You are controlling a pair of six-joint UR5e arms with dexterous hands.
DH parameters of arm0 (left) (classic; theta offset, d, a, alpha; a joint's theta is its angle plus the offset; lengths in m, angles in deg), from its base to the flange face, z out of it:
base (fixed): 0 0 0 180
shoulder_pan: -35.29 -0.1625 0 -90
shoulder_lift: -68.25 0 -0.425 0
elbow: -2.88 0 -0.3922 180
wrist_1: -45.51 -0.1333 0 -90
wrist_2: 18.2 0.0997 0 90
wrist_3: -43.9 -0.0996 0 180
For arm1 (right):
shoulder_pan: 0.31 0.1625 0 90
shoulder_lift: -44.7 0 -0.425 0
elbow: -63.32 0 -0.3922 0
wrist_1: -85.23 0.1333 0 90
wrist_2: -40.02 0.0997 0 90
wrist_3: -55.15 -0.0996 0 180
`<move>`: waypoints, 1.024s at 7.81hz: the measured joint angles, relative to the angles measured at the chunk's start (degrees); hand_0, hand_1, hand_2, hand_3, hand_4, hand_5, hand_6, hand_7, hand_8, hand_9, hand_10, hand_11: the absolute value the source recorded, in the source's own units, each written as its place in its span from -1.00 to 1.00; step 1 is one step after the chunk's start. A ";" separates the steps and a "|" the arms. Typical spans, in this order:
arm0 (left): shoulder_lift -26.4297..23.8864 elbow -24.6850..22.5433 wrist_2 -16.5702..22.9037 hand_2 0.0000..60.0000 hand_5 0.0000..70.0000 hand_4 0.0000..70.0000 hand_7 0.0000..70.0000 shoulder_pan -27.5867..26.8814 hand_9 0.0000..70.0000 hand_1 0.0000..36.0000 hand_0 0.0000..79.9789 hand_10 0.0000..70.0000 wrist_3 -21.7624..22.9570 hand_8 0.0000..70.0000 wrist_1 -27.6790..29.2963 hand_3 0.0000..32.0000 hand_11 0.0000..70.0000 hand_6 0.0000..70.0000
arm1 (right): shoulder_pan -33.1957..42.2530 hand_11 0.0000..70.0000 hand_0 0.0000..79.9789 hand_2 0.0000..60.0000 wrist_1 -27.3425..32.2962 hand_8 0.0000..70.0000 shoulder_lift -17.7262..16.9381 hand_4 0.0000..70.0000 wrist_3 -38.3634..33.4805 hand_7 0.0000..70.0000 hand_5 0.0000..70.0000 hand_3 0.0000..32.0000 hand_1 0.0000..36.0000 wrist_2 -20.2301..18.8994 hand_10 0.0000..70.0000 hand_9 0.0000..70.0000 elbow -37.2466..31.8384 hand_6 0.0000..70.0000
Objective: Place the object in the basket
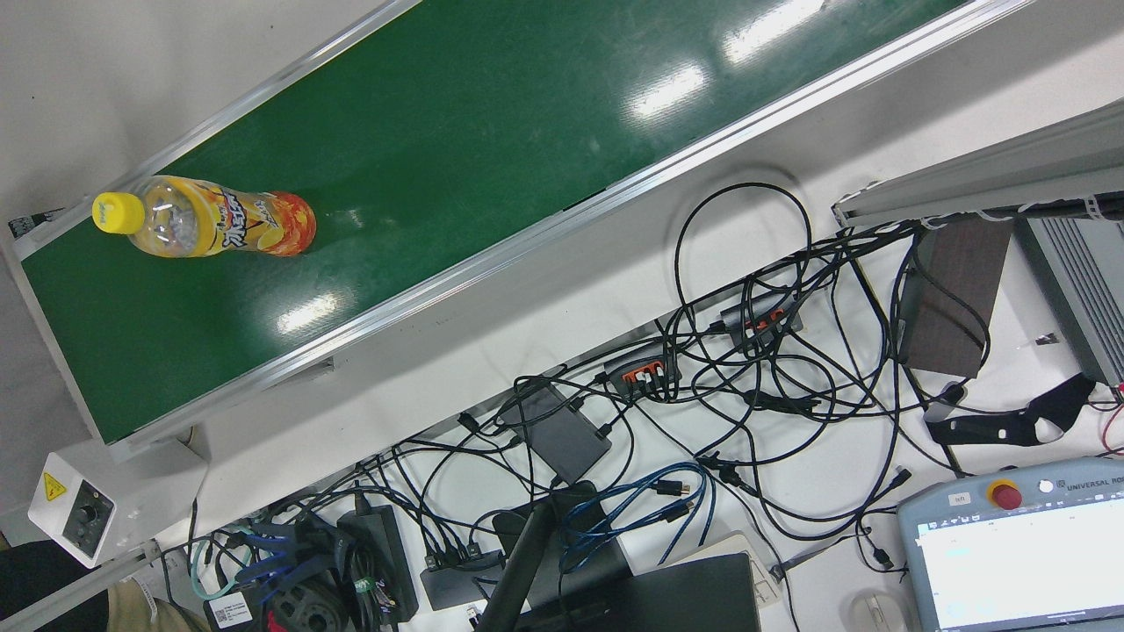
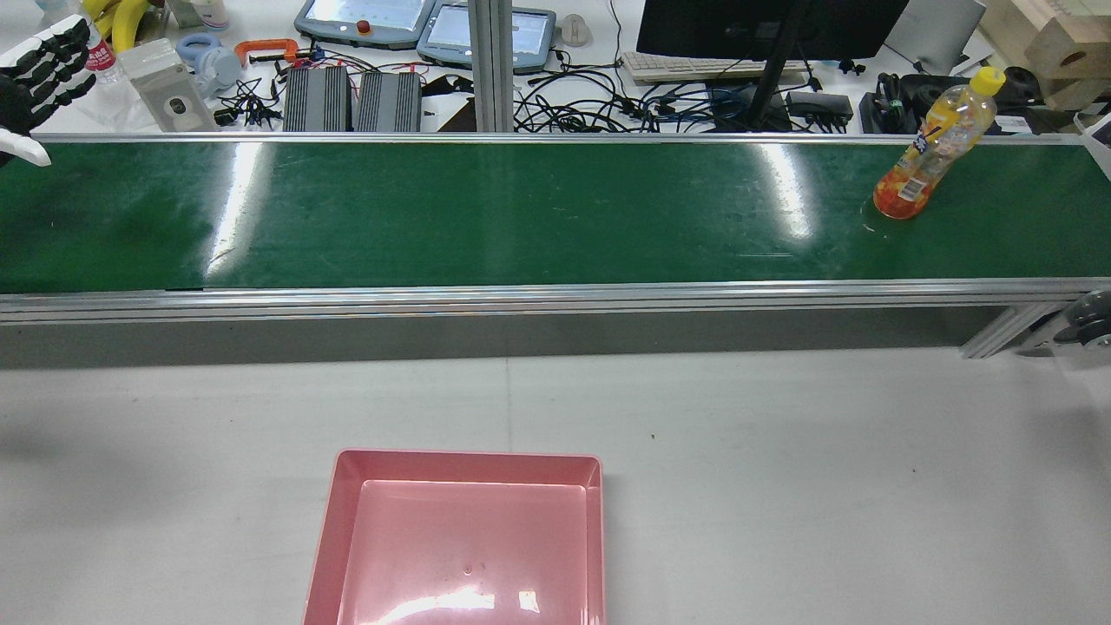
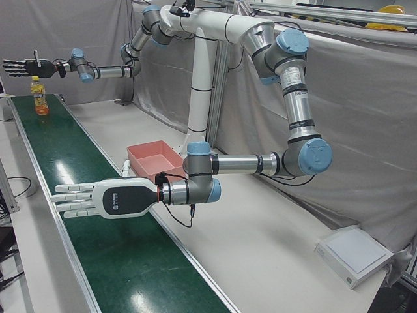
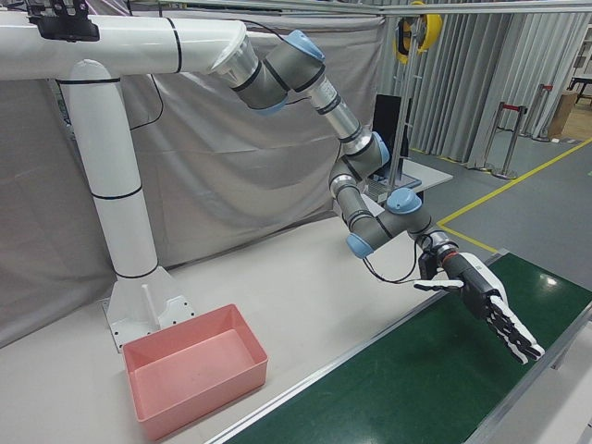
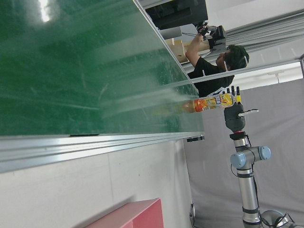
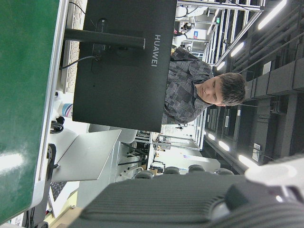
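Note:
A clear bottle (image 2: pixel 933 148) with a yellow cap and an orange label stands on the green belt (image 2: pixel 521 217) near its right end; the front view shows the bottle (image 1: pixel 206 218) with no arm near it. My right hand (image 3: pixel 23 65) hovers open past the belt's right end, beyond this bottle (image 3: pixel 40 96), not touching it. The left hand view shows the same hand (image 5: pixel 232 95) from afar. My left hand (image 2: pixel 35 74) is open over the belt's left end, empty, also shown close up (image 3: pixel 107 199) and from the other corner (image 4: pixel 481 305). The pink basket (image 2: pixel 469 456) sits empty on the grey table.
Behind the belt lie tangled cables (image 1: pixel 746 369), teach pendants (image 2: pixel 364 17) and a monitor (image 2: pixel 764 26). A person (image 5: pixel 213 61) stands beyond the belt's right end. The white pedestal (image 4: pixel 129 231) stands behind the basket. Grey tabletop (image 2: pixel 781 451) separates belt and basket.

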 measured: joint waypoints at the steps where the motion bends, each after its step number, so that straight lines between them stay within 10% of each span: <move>1: 0.00 -0.11 0.01 -1.00 -0.85 -0.88 -1.00 0.01 -1.00 -0.85 0.29 -0.93 0.01 -1.00 -0.01 -1.00 -0.85 -0.98 | 0.00 -1.00 -1.00 -1.00 0.00 -1.00 0.00 -1.00 0.00 -1.00 -1.00 -1.00 -1.00 0.00 -1.00 -1.00 0.00 -1.00; 8: 0.06 -0.30 -0.03 -1.00 -0.85 -0.89 -1.00 1.46 -1.00 -0.83 0.29 -0.92 0.18 -1.00 0.06 -1.00 -0.85 -0.98 | 0.00 -1.00 -1.00 -1.00 0.00 -1.00 0.00 -1.00 0.00 -1.00 -1.00 -1.00 -1.00 -0.02 -1.00 -1.00 0.00 -1.00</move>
